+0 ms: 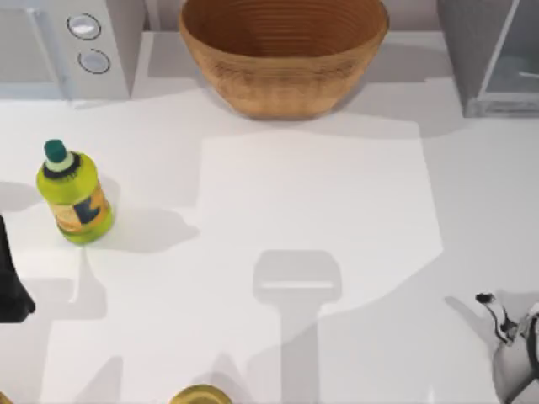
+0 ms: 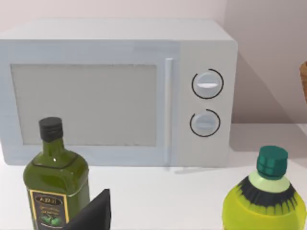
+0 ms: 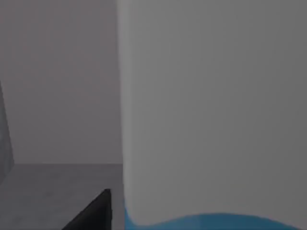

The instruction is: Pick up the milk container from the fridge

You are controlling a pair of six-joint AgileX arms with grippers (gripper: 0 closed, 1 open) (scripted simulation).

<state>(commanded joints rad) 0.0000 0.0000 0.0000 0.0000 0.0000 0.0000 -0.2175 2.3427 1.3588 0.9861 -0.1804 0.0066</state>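
Observation:
The milk container looms very close in the right wrist view, a white carton face with a blue panel edge low down. It stands on the grey floor inside the fridge. One dark finger of my right gripper sits just beside the carton's edge without visibly touching it, and the gripper is open. In the top view the fridge is the grey box with a glassy panel at the back right. My left arm is parked at the left edge, its finger showing open.
A yellow-green bottle stands at the left, with a dark olive bottle near it. A microwave with two knobs is at the back left and a wicker basket at the back centre. A metal kettle sits front right.

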